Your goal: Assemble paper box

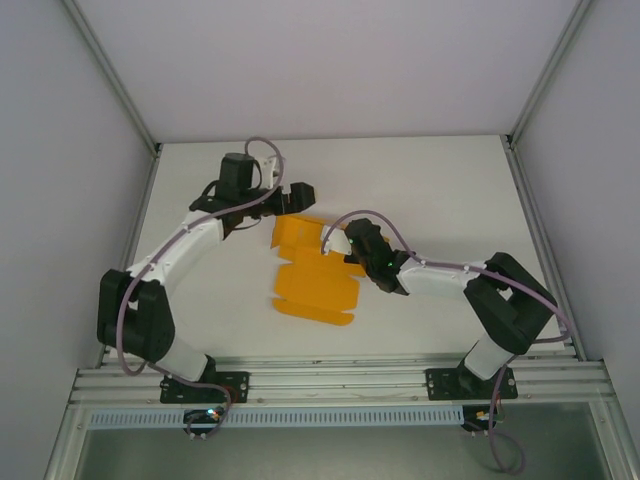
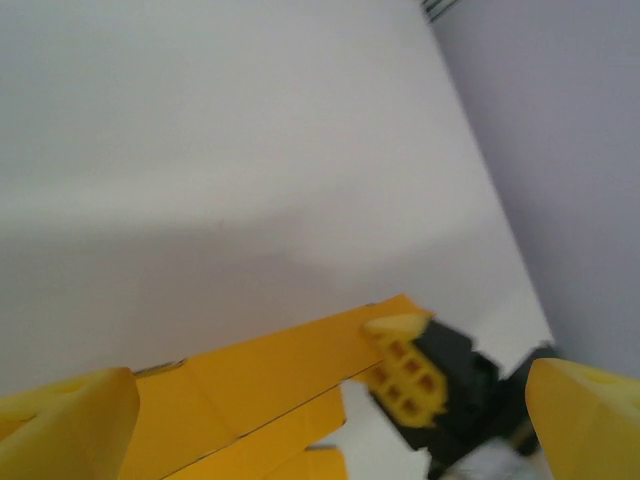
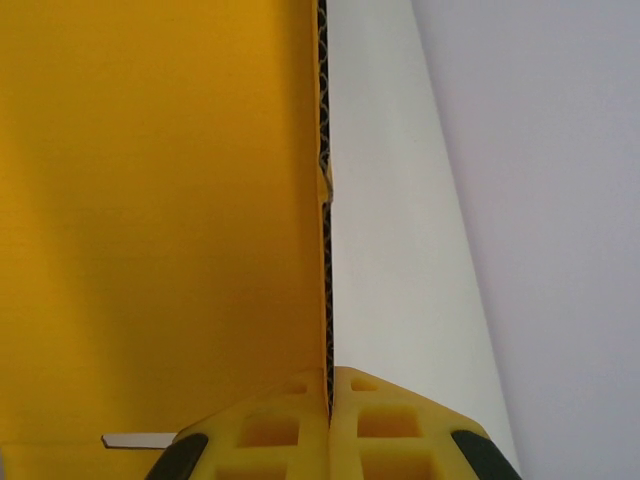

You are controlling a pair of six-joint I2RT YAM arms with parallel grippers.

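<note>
Paper box (image 1: 310, 278), a partly folded orange-yellow card sheet, is pinched at its right edge by the right gripper (image 1: 350, 243).

The sheet is seen near the middle of the white table (image 1: 430, 190), between the two arms, its near part lying flat with notched flaps. In the right wrist view the card's thin edge (image 3: 323, 200) is clamped between the two yellow pads (image 3: 270, 430), which are pressed together on it. The left gripper (image 1: 296, 196) is held just beyond the sheet's far edge with its fingers (image 2: 70, 425) spread wide and nothing between them. In the left wrist view the card (image 2: 270, 380) is seen below, with the right gripper (image 2: 410, 375) at its corner.
</note>
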